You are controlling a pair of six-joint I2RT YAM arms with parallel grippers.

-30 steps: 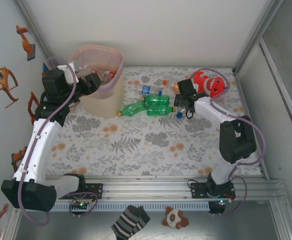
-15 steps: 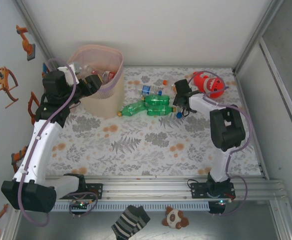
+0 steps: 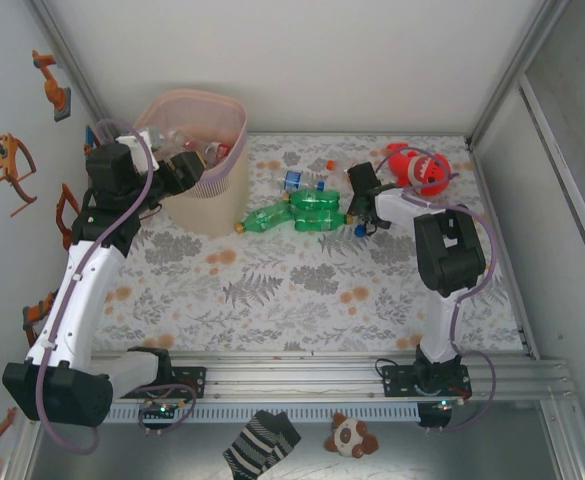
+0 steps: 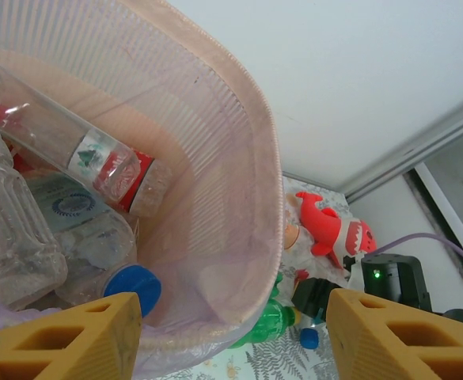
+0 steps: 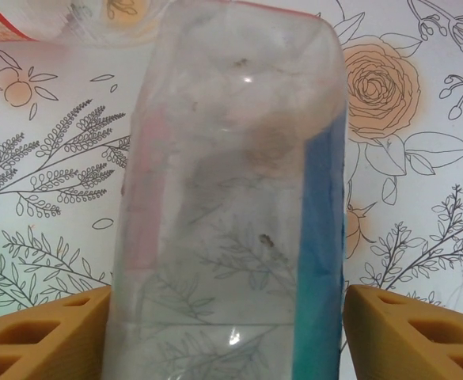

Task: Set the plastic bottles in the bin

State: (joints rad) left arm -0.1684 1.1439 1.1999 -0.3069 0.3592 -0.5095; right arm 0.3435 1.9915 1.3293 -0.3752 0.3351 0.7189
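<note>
1. The bin stands at the far left of the flowered table. It holds several plastic bottles, among them a clear one with a red label and a blue-capped one.
2. More bottles lie on the table right of the bin: three green bottles side by side and a clear blue-labelled bottle behind them.
3. The right gripper is low beside the green bottles, its fingers spread wide around a clear bottle lying on the cloth.
4. A red plush toy lies just right of that gripper.
5. The left gripper hangs over the bin's rim, fingers apart and holding nothing.
6. Compared with a second ago, the right arm's elbow has swung inward and its gripper has lowered toward the table.
7. Label writing is too small to read.
</note>
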